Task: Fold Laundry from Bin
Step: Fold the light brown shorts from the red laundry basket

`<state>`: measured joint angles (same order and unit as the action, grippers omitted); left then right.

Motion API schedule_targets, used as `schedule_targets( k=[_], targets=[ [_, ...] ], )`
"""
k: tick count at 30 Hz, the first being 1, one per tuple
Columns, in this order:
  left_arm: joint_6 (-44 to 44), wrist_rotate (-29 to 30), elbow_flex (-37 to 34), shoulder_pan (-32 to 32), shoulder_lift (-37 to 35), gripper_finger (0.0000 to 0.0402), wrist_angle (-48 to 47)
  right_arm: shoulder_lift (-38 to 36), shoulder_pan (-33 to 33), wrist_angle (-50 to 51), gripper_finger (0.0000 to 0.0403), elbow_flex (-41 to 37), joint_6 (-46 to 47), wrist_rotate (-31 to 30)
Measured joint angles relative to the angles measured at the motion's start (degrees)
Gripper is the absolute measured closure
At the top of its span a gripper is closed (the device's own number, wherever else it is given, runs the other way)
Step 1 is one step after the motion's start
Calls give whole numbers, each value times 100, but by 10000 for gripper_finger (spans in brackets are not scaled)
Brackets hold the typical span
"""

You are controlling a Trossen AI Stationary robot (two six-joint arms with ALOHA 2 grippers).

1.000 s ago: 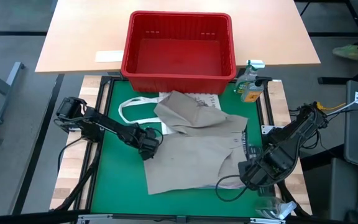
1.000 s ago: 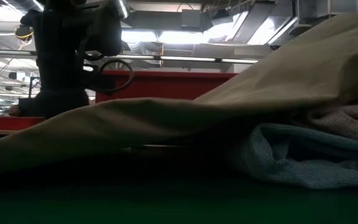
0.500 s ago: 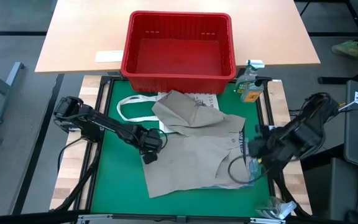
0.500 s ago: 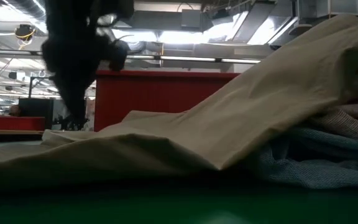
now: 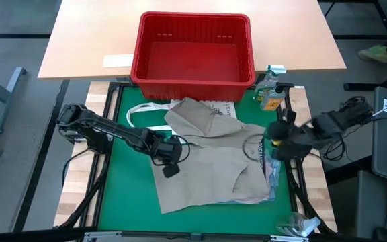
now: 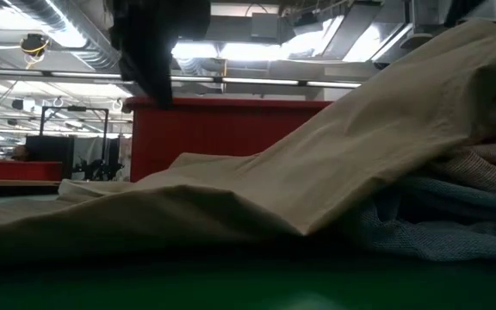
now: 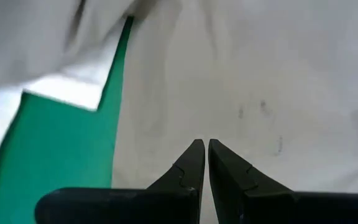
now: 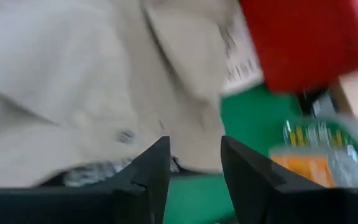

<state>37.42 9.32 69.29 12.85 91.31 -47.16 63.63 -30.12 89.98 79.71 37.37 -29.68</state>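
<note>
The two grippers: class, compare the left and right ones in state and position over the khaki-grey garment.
The left gripper has its fingers shut together; the right gripper stands open with a clear gap. The left one sits over the khaki-grey garment's left part, the right one at its right edge. Both are dark two-finger grippers holding nothing.

Left arm reaches in from the left edge, low & stretched toward centre, elbow bent near the edge. Left claw (image 5: 171,161) sits just left of centre, fingers (image 7: 194,158) pressed together w/ only a hairline gap, nothing between them. Right arm comes in from the right edge, wrist angled inward. Right claw (image 5: 269,149) sits at mid right, fingers (image 8: 151,165) spread apart, nothing gripped.
</note>
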Motion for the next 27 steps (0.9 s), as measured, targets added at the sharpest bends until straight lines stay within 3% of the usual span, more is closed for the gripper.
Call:
schedule_targets(
  k=[6, 15, 21, 27],
  targets=[
    [-54, 16, 108, -63, 0, 383, 106, -272, 1521, -350, 260, -1220, -756, 884],
    [-50, 20, 114, -227, -4, 383, 134, -115, 3794, -2286, 260, -2323, -2444, 2409],
    [-47, 20, 116, -239, -9, 383, 136, 309, 5009, -2402, 260, -2589, -2770, 2522],
    [-45, 22, 116, -239, -9, 383, 136, 815, 5769, -2527, 260, -2924, -2769, 2676]
  ],
)
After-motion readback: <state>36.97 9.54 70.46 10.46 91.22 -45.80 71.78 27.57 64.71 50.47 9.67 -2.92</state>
